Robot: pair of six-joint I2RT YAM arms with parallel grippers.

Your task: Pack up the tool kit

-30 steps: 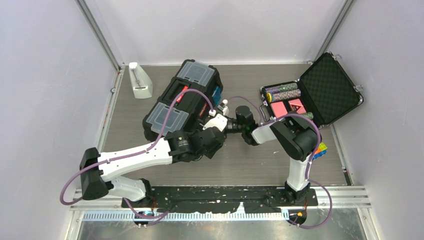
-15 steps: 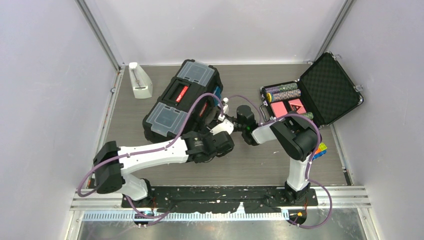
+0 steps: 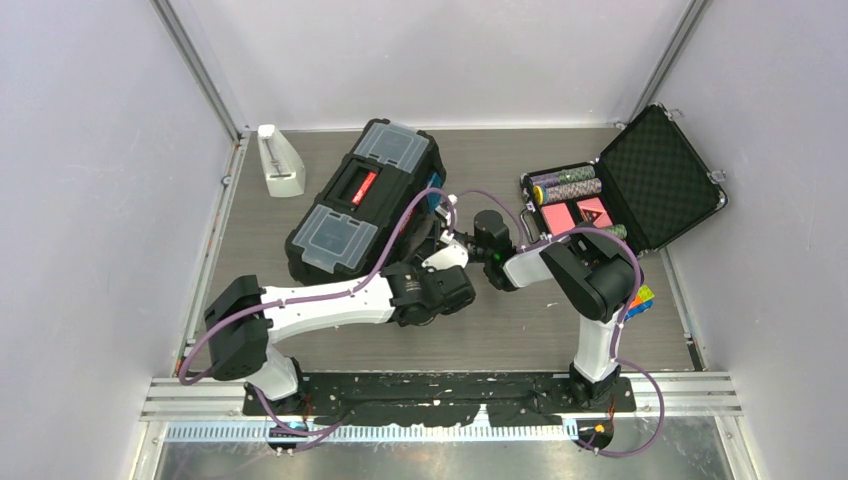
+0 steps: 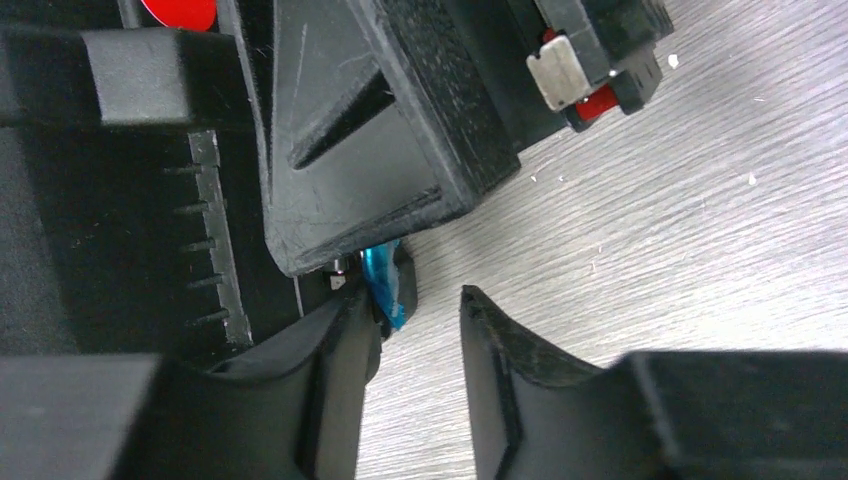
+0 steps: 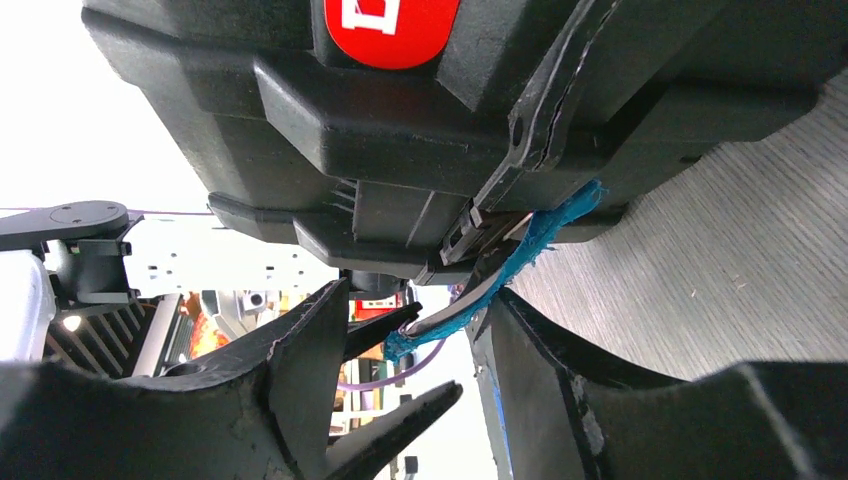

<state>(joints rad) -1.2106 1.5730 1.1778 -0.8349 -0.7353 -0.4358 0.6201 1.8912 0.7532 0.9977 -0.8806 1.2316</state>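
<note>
While the toolbox (image 3: 360, 205) lies closed on the surface (image 3: 560, 330) toward ten o'clock, left gripper (image 4: 415, 300): jaws apart, empty, at its four-o'clock side; right gripper (image 5: 418, 295): jaws apart, straddling a blue latch (image 5: 545, 225).

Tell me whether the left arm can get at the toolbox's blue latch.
Not freely: the left gripper sits right at the blue latch on the toolbox, jaws apart, the latch just inside them, but the right gripper is in the way.
</note>
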